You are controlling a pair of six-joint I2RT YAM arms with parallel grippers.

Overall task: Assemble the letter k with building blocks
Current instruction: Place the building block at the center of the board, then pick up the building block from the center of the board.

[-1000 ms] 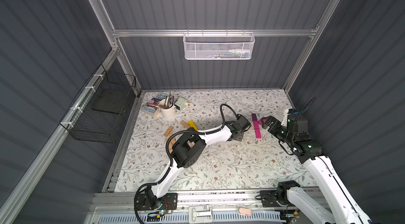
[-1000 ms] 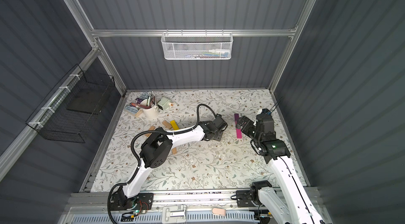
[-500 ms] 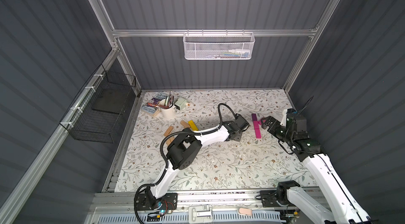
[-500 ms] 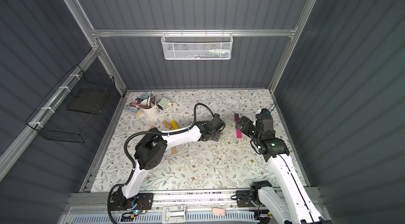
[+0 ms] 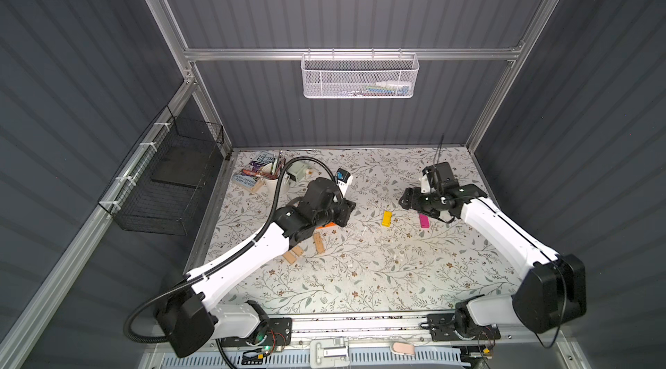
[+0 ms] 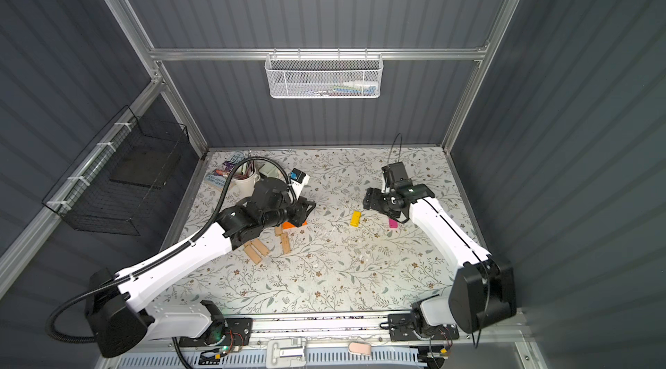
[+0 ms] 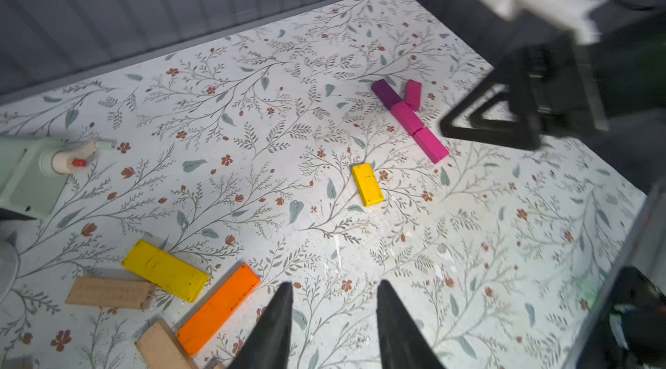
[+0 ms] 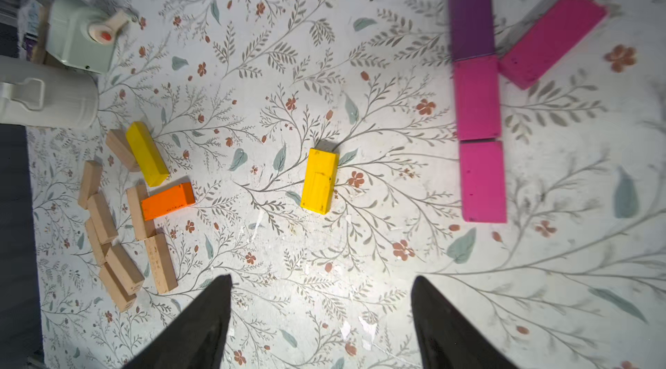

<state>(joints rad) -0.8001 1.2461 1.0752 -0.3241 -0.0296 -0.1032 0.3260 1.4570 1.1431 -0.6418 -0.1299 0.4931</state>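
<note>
We see the left gripper (image 7: 334,284) part open, empty, by the left heap of flat tan wooden planks (image 8: 102,217). A lone yellow painted wooden plank (image 8: 320,181) lies in the middle, and the purple-and-pink plank K (image 8: 477,96), one arm missing, is on the right. Above it the right gripper (image 8: 321,279) gapes wide, empty; we judge planks light, stiff, smooth: pinch across the long sides.

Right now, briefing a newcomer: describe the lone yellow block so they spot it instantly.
On the floral tabletop, find the pink blocks and the pile of tan blocks. The yellow block lies alone between them; the other yellow block sits in the pile.
</note>
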